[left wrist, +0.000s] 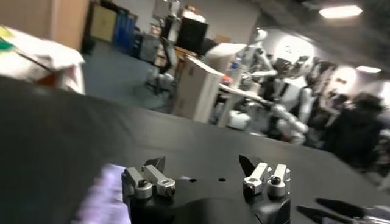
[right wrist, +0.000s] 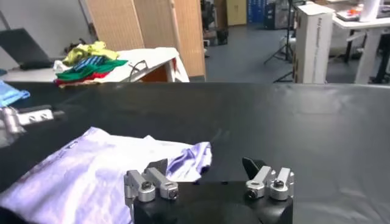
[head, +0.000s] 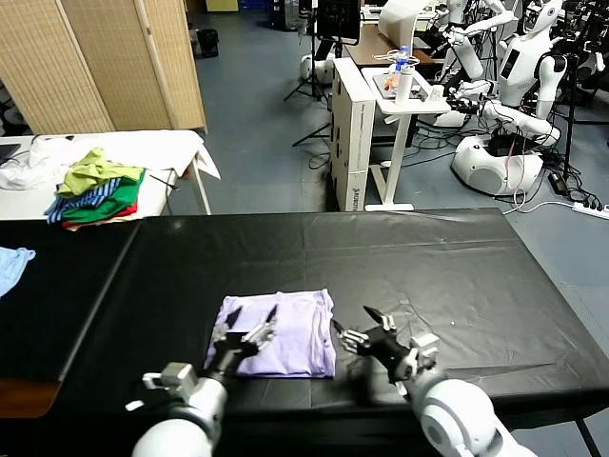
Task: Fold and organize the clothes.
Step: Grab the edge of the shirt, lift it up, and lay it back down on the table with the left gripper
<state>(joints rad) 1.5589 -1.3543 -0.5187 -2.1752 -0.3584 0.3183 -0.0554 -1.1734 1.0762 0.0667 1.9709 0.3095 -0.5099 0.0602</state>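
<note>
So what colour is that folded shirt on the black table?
Pale lavender T-shirt, plain on the side showing; clearest in the head view.

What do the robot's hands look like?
The left gripper and the right gripper each have two pointed black fingertips on silver metal knuckles with round bolts, fixed to a black base. Rounded, glossy white wrist shells sit behind them.

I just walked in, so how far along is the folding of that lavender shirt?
Mostly done, it seems: the lavender T-shirt lies folded into a compact rectangle near the front edge of the black table. Nothing is in hand; the left gripper hovers open over the shirt and the right gripper is open beside it. Possibly left: neatening the rumpled corner and setting it aside.
</note>
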